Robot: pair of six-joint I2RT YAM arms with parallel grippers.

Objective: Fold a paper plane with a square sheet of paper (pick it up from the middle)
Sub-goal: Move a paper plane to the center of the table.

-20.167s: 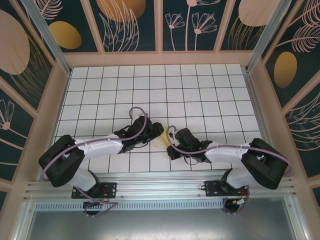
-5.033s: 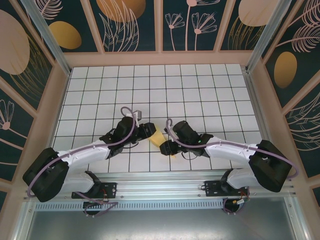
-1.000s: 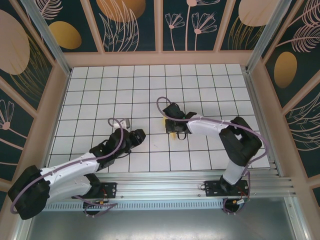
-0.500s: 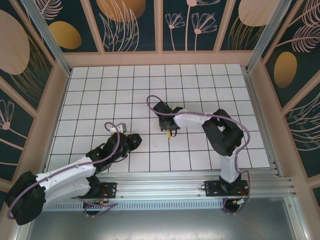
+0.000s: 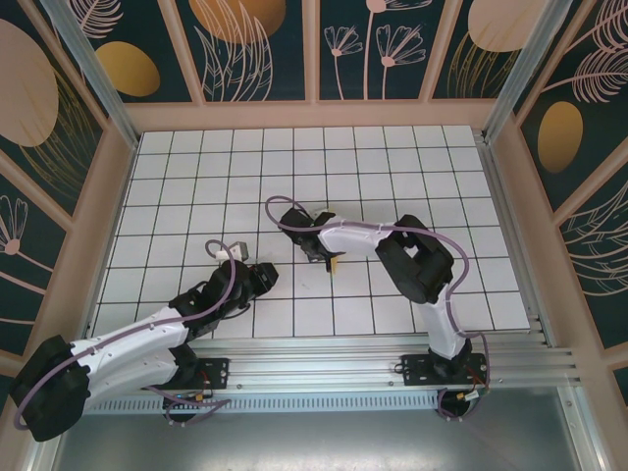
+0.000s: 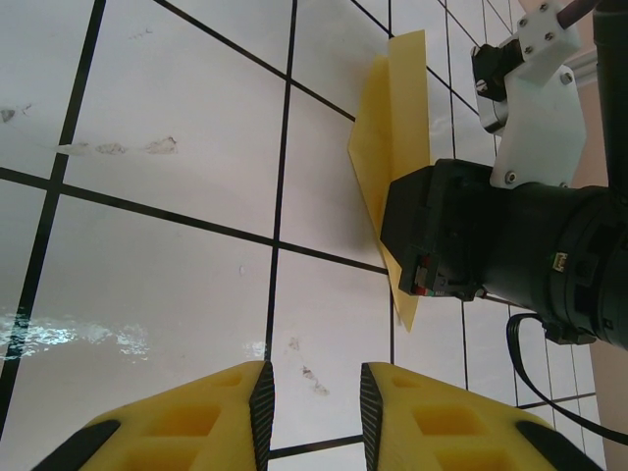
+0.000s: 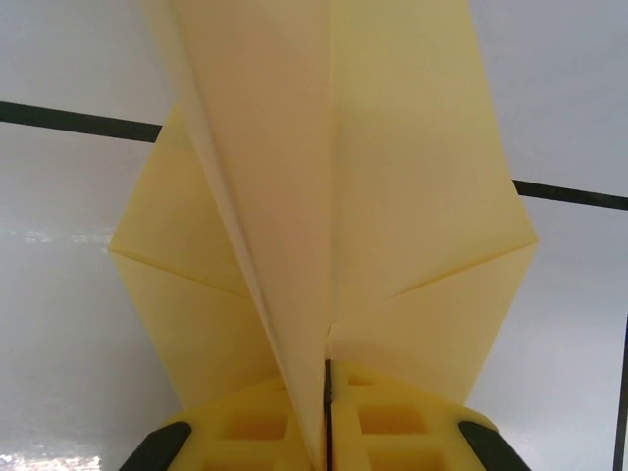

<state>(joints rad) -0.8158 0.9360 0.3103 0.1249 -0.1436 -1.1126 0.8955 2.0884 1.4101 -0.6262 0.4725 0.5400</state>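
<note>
The paper plane (image 7: 334,196) is pinched along its centre crease by the right fingers (image 7: 392,422), which are nearly closed on the fold with only a slight gap between the yellow pads. The wings spread out to either side just above them. The left fingers (image 6: 206,417) stand slightly apart with nothing between them, low over the counter (image 5: 392,167) and a little way from the plane.

It looks very light and thin: probably limp at the wing edges, stiffer along the layered crease, and easy to crumple or unfold under a hard squeeze. The crease near mid-length seems the safest hold.

The long axis runs straight out from the right fingers along that crease. From the left wrist one end tapers to a point and the other is blunt, so the pointed end is probably the nose. From above, a yellow sliver shows under the right wrist near the counter's middle; whether it touches the surface is unclear.
</note>
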